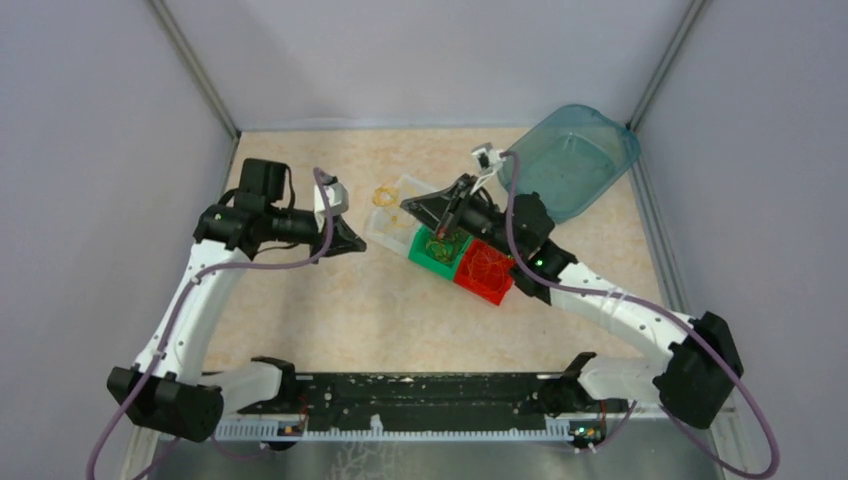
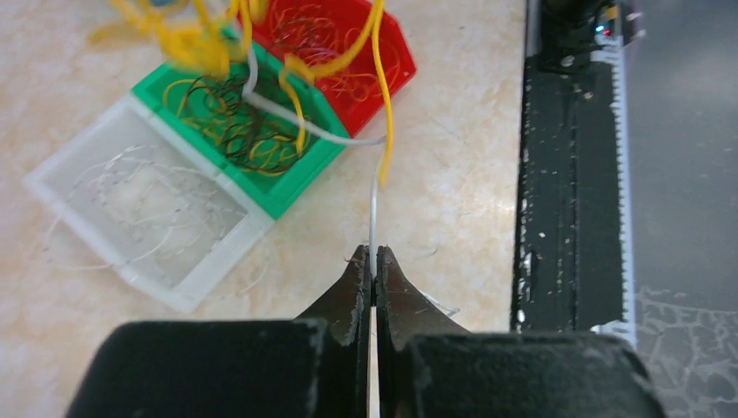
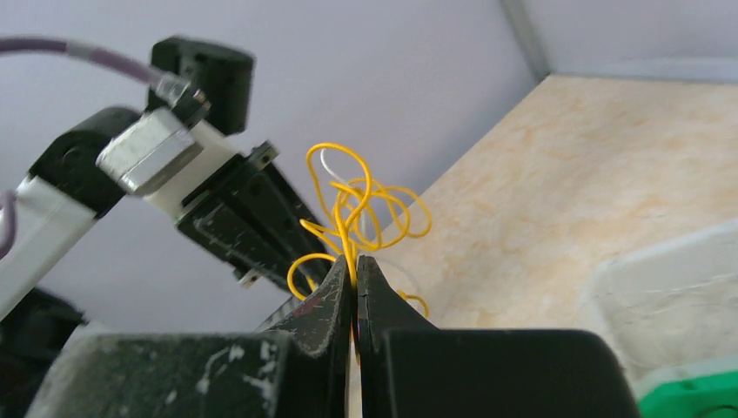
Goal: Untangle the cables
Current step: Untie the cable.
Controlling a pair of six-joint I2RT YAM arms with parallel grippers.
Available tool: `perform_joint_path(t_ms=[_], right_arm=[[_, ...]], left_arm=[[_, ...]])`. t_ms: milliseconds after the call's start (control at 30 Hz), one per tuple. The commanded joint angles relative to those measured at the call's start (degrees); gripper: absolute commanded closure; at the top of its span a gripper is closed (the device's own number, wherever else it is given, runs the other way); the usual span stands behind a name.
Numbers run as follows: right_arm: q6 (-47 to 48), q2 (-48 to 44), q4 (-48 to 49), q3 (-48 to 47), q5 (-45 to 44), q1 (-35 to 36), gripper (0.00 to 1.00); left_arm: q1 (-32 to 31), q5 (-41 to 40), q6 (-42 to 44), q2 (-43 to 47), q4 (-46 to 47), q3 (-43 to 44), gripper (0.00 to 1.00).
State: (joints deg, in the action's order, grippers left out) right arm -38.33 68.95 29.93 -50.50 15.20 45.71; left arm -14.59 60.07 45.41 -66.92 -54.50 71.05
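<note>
The cables are a tangle of yellow loops (image 3: pixel 361 205) with one white strand (image 3: pixel 331 161) in it, hanging in the air above the bins. My right gripper (image 3: pixel 355 266) is shut on the yellow strands at the bottom of the tangle. My left gripper (image 2: pixel 372 261) is shut on the end of the white cable (image 2: pixel 372 209), which runs up into the blurred yellow tangle (image 2: pixel 200 43). In the top view the tangle (image 1: pixel 383 195) hangs between the left gripper (image 1: pixel 362 243) and the right gripper (image 1: pixel 407 207). The left gripper's fingers (image 3: pixel 252 218) show just in front and to the left of the tangle.
Three bins stand in a row: a clear one (image 1: pixel 385 232) with pale loops, a green one (image 1: pixel 420 256) with brown and yellow loops, and a red one (image 1: pixel 497 290) with orange loops. A teal container (image 1: pixel 570 155) lies at the back right. Grey walls enclose the table.
</note>
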Motion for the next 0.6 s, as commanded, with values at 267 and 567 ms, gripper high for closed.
perform_joint_path(t_ms=[267, 567], right_arm=[[11.6, -18.6, -15.6, 5.3, -17.6, -7.9, 1.00], [20.3, -24.8, -32.4, 3.6, -40.1, -9.1, 1.00]], left_arm=[[-0.3, -34.6, -3.9, 6.3, 4.8, -1.5, 1.00], [5.2, -55.1, -7.3, 8.0, 20.9, -0.1, 1.00]])
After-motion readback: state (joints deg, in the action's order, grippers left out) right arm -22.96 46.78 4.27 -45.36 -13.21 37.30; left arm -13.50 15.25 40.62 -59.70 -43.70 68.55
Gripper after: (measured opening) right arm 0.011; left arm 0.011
